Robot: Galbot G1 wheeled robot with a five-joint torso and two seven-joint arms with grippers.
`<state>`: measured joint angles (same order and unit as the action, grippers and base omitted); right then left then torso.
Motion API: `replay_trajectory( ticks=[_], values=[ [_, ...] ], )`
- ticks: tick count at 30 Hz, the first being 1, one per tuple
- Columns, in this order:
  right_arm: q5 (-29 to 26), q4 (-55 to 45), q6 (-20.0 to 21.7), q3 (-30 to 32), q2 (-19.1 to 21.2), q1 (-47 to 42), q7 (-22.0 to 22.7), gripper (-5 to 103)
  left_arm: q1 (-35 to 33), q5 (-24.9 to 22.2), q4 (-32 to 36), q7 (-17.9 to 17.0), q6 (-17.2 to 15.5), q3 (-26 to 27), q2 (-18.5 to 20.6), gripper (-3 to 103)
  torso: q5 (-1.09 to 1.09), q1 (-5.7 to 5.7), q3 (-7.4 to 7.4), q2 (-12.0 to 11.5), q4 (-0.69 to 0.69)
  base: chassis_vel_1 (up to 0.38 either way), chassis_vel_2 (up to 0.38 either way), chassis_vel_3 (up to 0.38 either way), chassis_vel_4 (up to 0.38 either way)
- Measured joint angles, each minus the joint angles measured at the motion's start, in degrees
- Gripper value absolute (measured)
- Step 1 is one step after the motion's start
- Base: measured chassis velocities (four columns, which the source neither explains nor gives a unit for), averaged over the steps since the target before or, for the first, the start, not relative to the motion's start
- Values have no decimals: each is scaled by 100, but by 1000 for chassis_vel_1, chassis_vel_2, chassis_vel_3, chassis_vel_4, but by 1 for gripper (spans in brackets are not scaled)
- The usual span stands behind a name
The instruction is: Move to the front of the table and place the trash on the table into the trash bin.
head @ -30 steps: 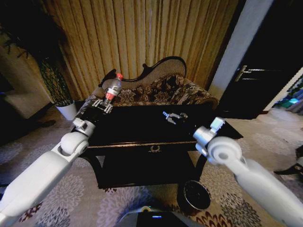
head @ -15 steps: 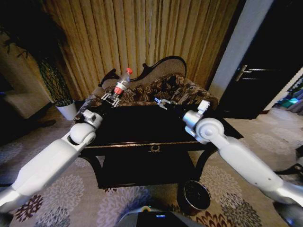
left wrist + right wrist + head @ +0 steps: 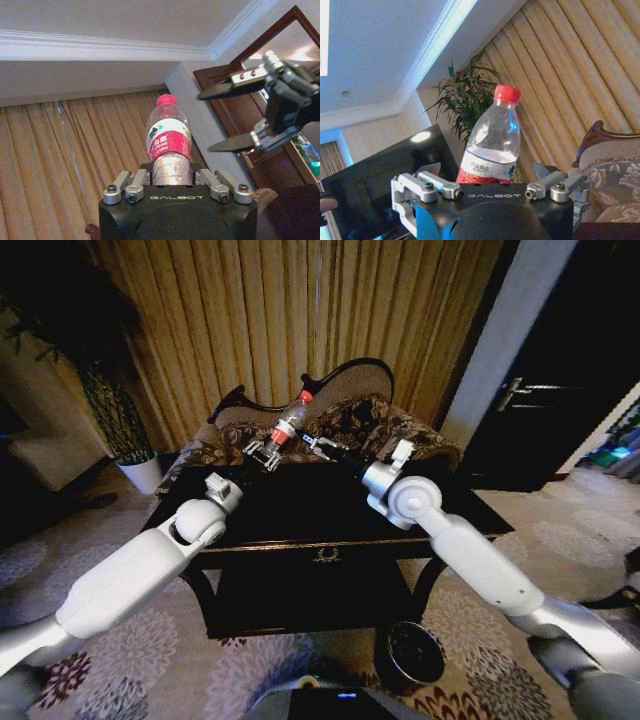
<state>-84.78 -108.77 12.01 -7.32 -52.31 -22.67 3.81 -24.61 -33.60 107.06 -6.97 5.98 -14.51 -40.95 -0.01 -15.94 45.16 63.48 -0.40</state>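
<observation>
A clear plastic bottle (image 3: 290, 423) with a red label and red cap is held up over the far edge of the black table (image 3: 300, 508). My left gripper (image 3: 265, 452) is shut on its lower end; the left wrist view shows the bottle (image 3: 169, 140) standing out of that gripper (image 3: 172, 175). My right gripper (image 3: 318, 446) is open just to the right of the bottle, its fingers apart in the left wrist view (image 3: 205, 121). Seen from the right wrist, the bottle (image 3: 492, 140) stands between that gripper's spread fingers (image 3: 487, 172). The trash bin (image 3: 412, 655) sits on the carpet by the table's front right leg.
A patterned sofa (image 3: 370, 425) stands right behind the table, with curtains behind it. A white plant pot (image 3: 142, 472) is at the far left and a dark door (image 3: 540, 410) at the right. Patterned carpet surrounds the table.
The left gripper has carried the bottle to the right and farther back. The right gripper has swung left and back, from over the table's right part to beside the bottle.
</observation>
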Motion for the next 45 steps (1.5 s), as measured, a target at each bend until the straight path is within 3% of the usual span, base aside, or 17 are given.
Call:
replay_trajectory(
  ticks=[11, 28, 31, 36, 37, 40, 45],
  values=[
    [66, 120, 4, -166, -240, 233, 36, 100, 79, -37, 186, -115, -71, -216, -1, 33, 0, 0, 0, 0, 0, 0, 0, 0, 0],
    [141, 288, 5, -191, -281, 338, 45, 103, 172, -131, 374, -173, -205, -455, 20, 33, 0, 0, 0, 0, -1, 0, 0, 0, 0],
    [171, 288, 4, -190, -282, 327, 53, 100, 172, -131, 367, -185, -205, -464, 12, 33, 0, 0, 0, 0, -1, 0, 0, 0, 0],
    [222, 291, 0, -176, -277, 288, 77, 80, 151, -130, 356, -204, -180, -468, 14, 33, 1, 0, 0, 0, -1, 0, 0, 0, 0],
    [222, 291, 0, -176, -277, 288, 77, 80, 151, -130, 356, -204, -180, -468, 14, 33, 1, 0, 0, 0, -1, 0, 0, 0, 0],
    [229, 293, -5, -165, -290, 272, 81, 64, 142, -120, 310, -199, -157, -475, 16, 32, 0, 0, 0, 0, -1, 0, 0, 0, 0],
    [234, 328, -3, -165, -313, 271, 80, 54, 130, -114, 286, -195, -151, -475, 20, 32, 1, 0, 0, 0, -1, 0, 0, 0, 0]
  ],
)
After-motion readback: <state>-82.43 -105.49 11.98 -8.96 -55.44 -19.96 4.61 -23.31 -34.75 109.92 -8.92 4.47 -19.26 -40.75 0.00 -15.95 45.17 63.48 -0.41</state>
